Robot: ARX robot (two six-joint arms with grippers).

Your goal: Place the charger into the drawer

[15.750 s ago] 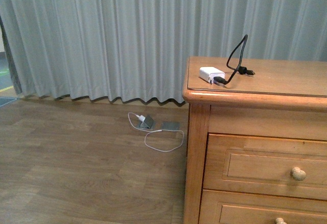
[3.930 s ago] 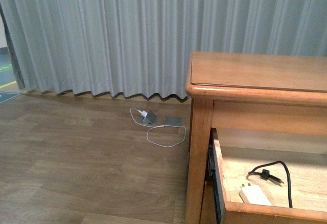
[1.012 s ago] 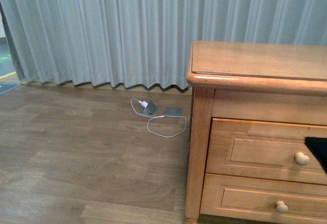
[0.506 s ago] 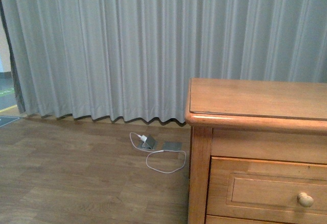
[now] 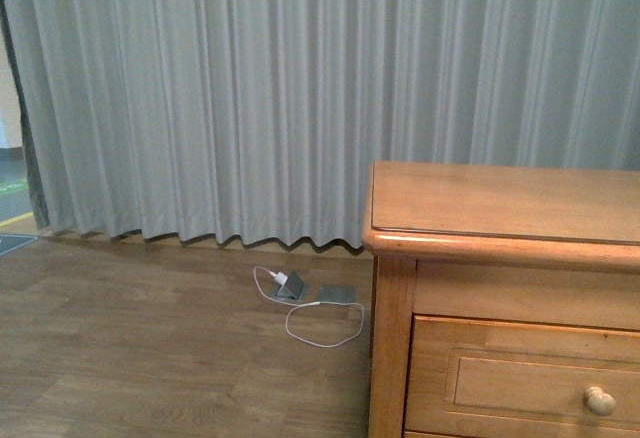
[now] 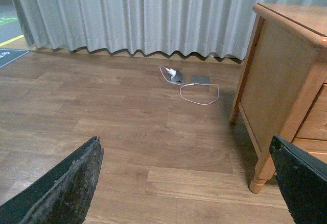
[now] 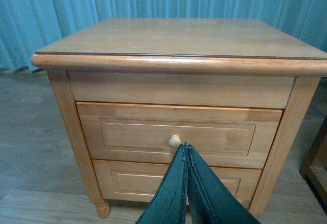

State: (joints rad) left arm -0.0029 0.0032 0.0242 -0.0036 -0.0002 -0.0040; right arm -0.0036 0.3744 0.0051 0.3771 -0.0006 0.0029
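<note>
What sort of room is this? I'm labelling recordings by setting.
Probably a bedroom-style room: a honey-coloured wooden nightstand with two knobbed drawers, floor-length grey pleated curtains and wood-plank flooring.

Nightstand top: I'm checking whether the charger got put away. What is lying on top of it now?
Nothing lies on the nightstand top; bare wood shows in both the front and right wrist views. The top drawer is shut, so whatever is inside it cannot be seen.

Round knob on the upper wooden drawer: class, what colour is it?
Pale cream wood, lighter than the honey-coloured drawer; the round knob shows best in the right wrist view.
</note>
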